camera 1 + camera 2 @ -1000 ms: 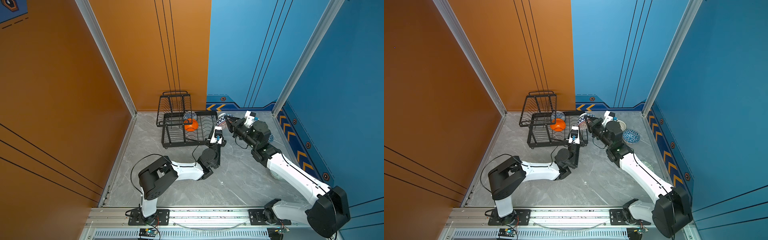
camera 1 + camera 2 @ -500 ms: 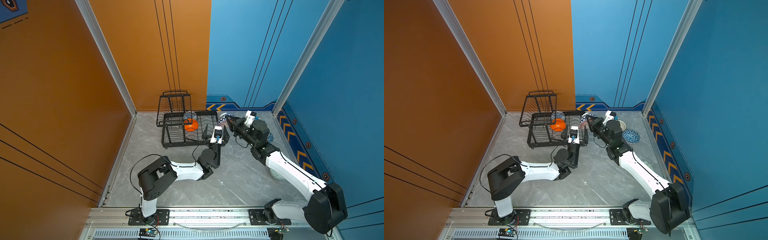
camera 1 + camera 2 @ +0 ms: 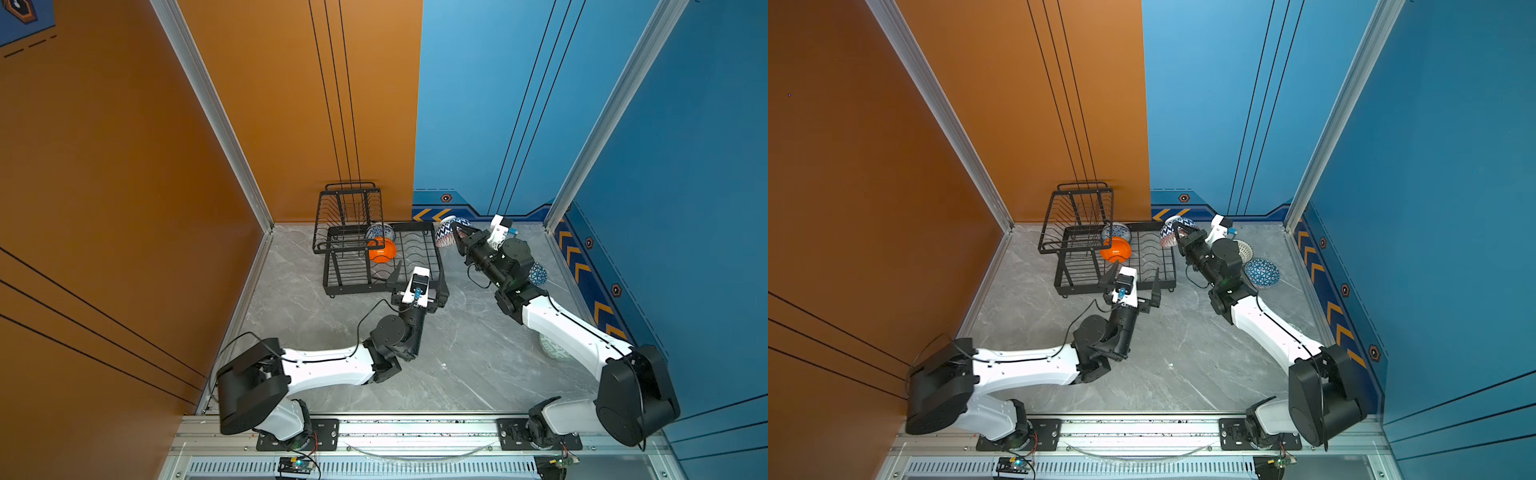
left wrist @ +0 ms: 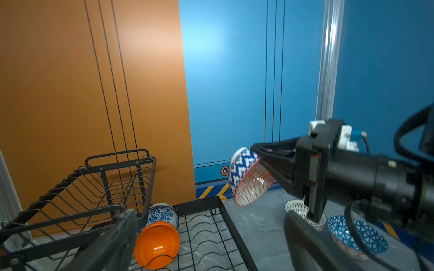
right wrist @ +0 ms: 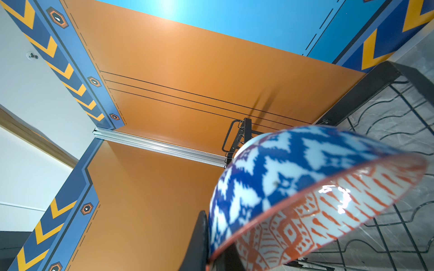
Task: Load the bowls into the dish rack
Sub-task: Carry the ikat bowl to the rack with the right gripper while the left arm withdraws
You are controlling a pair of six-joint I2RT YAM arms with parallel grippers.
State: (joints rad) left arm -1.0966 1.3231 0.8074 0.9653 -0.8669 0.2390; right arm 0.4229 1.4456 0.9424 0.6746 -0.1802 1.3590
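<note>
The dish rack point(image 3: 415, 247) is seen at the back of the grey tabletop point(image 3: 457, 353), against the orange wall. Two bowls are lodged on their sides in its lower tray, beside the raised basket tier: the plain orange bowl point(image 3: 382, 250) and, just behind it, the blue-white floral bowl point(image 3: 379, 230). The orange-white geometric bowl point(image 4: 244, 173), blue and white on its outside, is pinched by the rim in the right gripper point(image 3: 457, 235). It is held tilted, clear of the tabletop, just beside the rack's far right corner and outside the tray. The left gripper point(image 3: 420, 272) is poised at the tray's near right rim with its fingers spread wide and nothing between them. The white lattice bowl point(image 3: 1246, 248) and the blue triangle bowl point(image 3: 1262, 272) are left on the tabletop by the right arm. The pale green bowl point(image 3: 552, 351) is half hidden under that arm.
</note>
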